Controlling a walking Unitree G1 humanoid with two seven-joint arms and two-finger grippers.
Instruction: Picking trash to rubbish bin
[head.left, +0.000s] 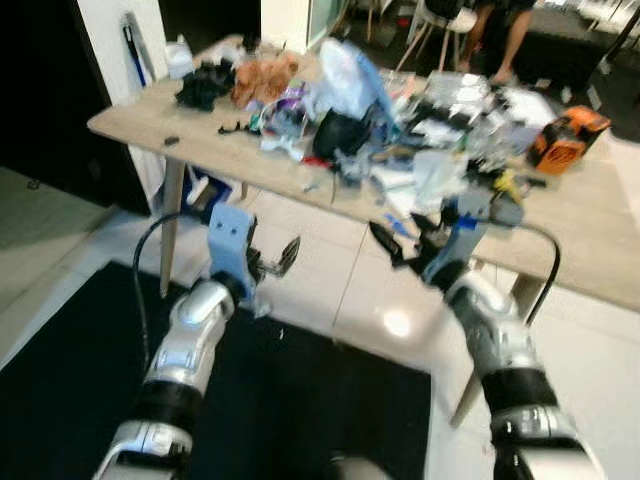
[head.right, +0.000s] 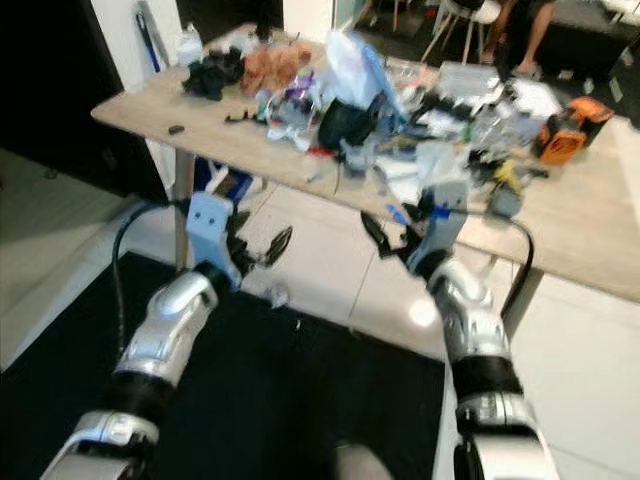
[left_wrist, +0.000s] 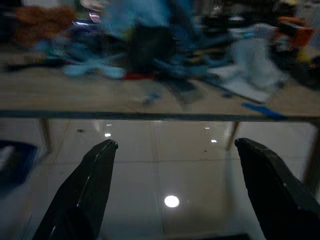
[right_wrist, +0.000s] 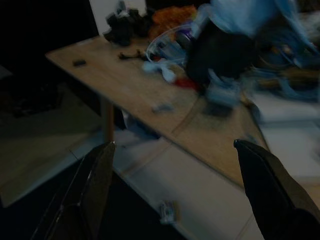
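Observation:
A small pale scrap of trash (head.right: 276, 295) lies on the white tile floor under the table's near edge, also seen as the scrap (right_wrist: 169, 212) in the right wrist view. My left gripper (head.left: 272, 260) is raised in front of me, open and empty, just above and beside that scrap. The right gripper (head.left: 405, 242) is held up near the table's front edge, open with nothing between its fingers. Both wrist views look past spread black fingers (left_wrist: 95, 175) toward the table. The whole picture is somewhat blurred.
A long wooden table (head.left: 150, 125) carries a heap of clutter: a black bag (head.left: 338, 135), a blue plastic bag (head.left: 350, 80), an orange tool (head.left: 565, 140). A black mat (head.left: 80, 360) covers the floor below me. A person's legs (head.left: 505, 40) and chairs stand behind.

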